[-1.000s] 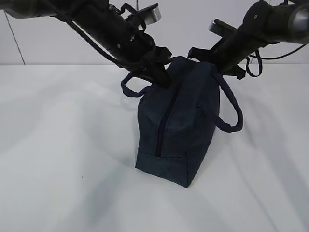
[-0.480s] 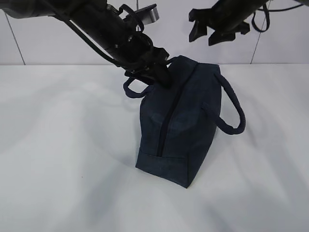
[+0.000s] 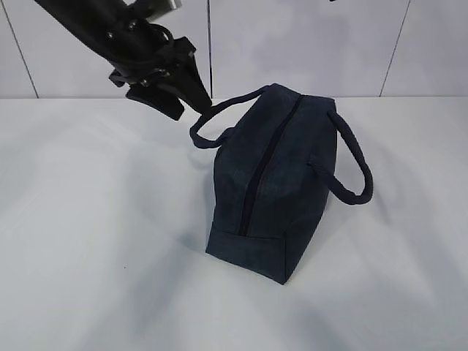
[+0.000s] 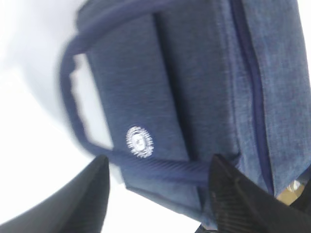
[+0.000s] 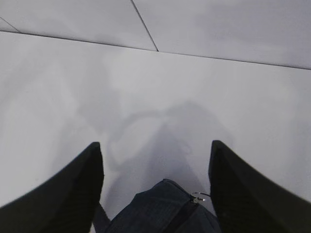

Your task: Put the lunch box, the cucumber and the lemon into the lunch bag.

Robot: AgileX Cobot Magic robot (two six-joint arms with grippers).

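The lunch bag [image 3: 274, 183] stands at the centre of the exterior frame on the white table [image 3: 88, 241], its long zipper line running from the top ridge down the near face; the zipper appears closed. One loop handle [image 3: 219, 121] arches out to the upper left of the bag, the other [image 3: 355, 164] droops at its right side. In the right wrist view the bag's end sits at the bottom centre, with a metal ring pull [image 5: 198, 197] at its edge. The left gripper [image 3: 170, 93] hangs in the upper left of the exterior frame, just beside the left handle, jaws spread and grasping nothing. The right gripper [image 5: 155, 189] shows its two fingers parted wide above the bag, likewise released.
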